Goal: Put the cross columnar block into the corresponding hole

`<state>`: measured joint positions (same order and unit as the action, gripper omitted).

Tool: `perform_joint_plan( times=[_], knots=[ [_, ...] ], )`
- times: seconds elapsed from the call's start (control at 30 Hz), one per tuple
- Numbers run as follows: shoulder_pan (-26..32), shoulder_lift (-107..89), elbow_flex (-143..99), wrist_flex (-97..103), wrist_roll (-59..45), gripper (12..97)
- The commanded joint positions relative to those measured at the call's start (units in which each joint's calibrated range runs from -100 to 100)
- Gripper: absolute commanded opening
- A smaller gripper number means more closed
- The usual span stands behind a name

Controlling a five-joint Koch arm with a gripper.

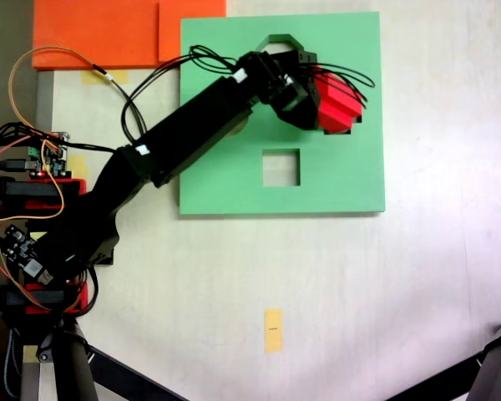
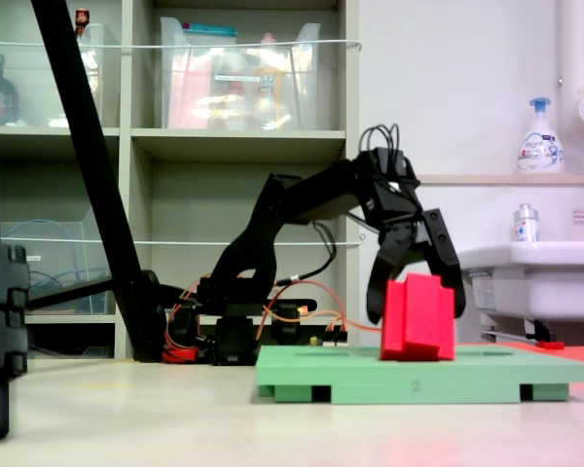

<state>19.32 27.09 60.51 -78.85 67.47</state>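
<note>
Board (image 1: pixel 234 188) first: green foam, square cutout (image 1: pixel 281 167) toward its near edge, octagonal cutout (image 1: pixel 280 39) at its far edge in the overhead fixed view. Your arm (image 1: pixel 192 125) reaches across it. Gripper (image 2: pixel 416 287) straddles the cross columnar block (image 2: pixel 419 316), jaws apart and seemingly not pinching. Block stands slightly tilted near the board's right edge, presumably over the corresponding hole, hidden beneath. Insertion step, by my reading; next, square it up and press it down.

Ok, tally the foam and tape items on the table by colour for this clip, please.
Red: 1, the cross columnar block standing on the board
Green: 1, the foam board
Orange: 2, the overlapping foam sheets at the table's top edge in the top-down fixed view
Yellow: 3 visible, the tape marks
Total: 7
</note>
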Motion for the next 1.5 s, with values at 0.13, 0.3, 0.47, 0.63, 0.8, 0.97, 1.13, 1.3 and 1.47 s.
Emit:
perform_joint_plan(
  times=[0.13,0.3,0.47,0.63,0.8,0.97,1.13,1.3,1.47],
  knots=[
    [0.10,-1.25,5.19,4.08,0.39,35.5],
    [-0.59,-0.69,5.19,4.37,0.39,35.6],
    [-1.51,-0.27,5.19,6.01,0.34,35.6],
    [-2.30,0.71,5.69,7.84,0.34,35.6],
    [-2.69,2.24,6.39,8.71,0.34,35.6],
    [-2.74,3.64,6.39,9.28,0.34,35.5],
    [-2.54,1.82,6.39,9.09,0.39,35.5],
    [-1.76,-6.56,6.39,5.14,0.44,35.4],
    [-1.22,-13.12,6.39,-0.73,0.83,35.4]
  ],
)
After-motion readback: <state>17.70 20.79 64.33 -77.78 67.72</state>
